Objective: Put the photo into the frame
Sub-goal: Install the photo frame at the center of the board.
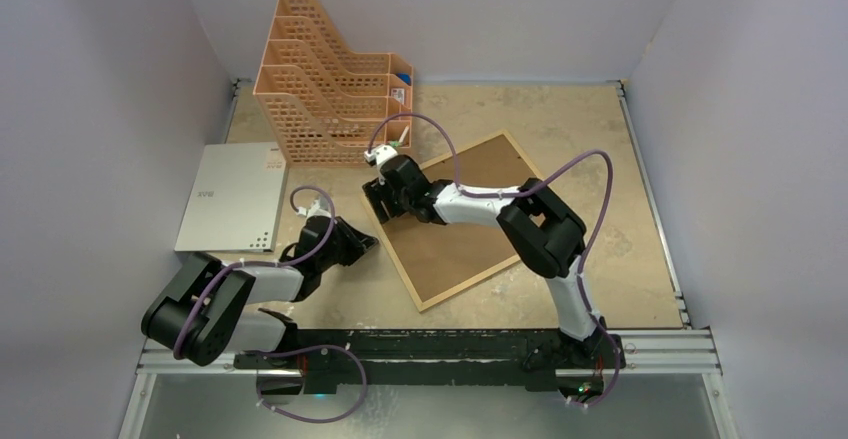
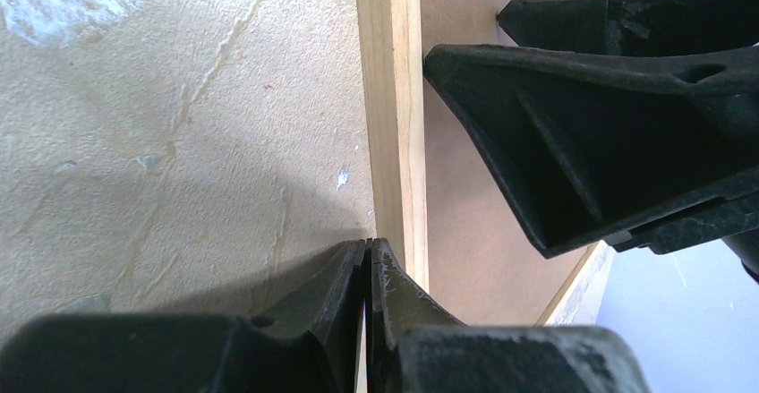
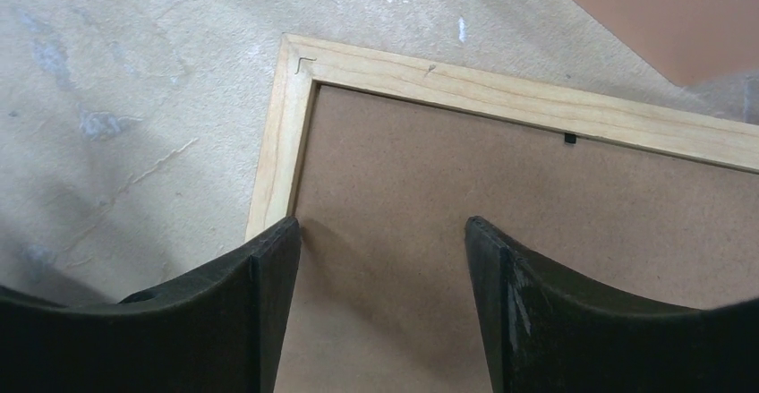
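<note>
The frame [image 1: 402,266] lies flat on the table, back side up, a light-wood rectangle with the brown backing board [image 1: 450,244] set in it. The photo is out of view. My right gripper [image 1: 385,197] is open over the frame's left corner; in the right wrist view its fingertips [image 3: 382,227] span the board [image 3: 465,169] just inside the wooden rail [image 3: 447,84]. My left gripper [image 1: 368,244] is shut with nothing visible between its tips [image 2: 368,243], which sit at the outer side of the rail [image 2: 394,98]. The right gripper's fingers [image 2: 582,142] show across from it.
An orange lattice file organizer [image 1: 330,79] stands at the back, close behind the right gripper. A grey perforated sheet [image 1: 232,197] lies at the left by the wall. Walls close in the table on the left, back and right.
</note>
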`<state>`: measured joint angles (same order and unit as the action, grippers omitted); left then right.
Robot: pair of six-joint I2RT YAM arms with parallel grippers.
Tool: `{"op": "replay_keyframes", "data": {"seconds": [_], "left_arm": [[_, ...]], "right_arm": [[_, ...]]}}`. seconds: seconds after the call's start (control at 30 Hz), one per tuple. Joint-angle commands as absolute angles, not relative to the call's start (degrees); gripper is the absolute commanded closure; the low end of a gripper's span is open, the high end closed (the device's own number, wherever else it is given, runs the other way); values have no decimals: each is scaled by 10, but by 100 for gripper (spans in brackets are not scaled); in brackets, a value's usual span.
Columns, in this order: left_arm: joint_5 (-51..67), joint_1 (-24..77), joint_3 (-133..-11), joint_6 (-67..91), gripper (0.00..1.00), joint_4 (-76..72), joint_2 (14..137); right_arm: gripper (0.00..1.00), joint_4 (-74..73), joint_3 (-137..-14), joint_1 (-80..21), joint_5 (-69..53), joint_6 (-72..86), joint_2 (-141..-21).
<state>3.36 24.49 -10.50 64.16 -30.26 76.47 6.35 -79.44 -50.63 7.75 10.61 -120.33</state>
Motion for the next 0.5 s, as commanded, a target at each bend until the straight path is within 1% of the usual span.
{"op": "replay_keyframes", "data": {"seconds": [0.0, 0.2, 0.47], "left_arm": [[-3, 243, -73, 613, 91, -190, 780], [-3, 243, -72, 612, 90, -192, 780], [-3, 243, -71, 612, 90, -194, 780]], "right_arm": [[29, -35, -764, -492, -29, 126, -1224], [27, -53, -774, -482, -66, 122, -1248], [22, -86, -813, -482, 21, 137, -1288]]}}
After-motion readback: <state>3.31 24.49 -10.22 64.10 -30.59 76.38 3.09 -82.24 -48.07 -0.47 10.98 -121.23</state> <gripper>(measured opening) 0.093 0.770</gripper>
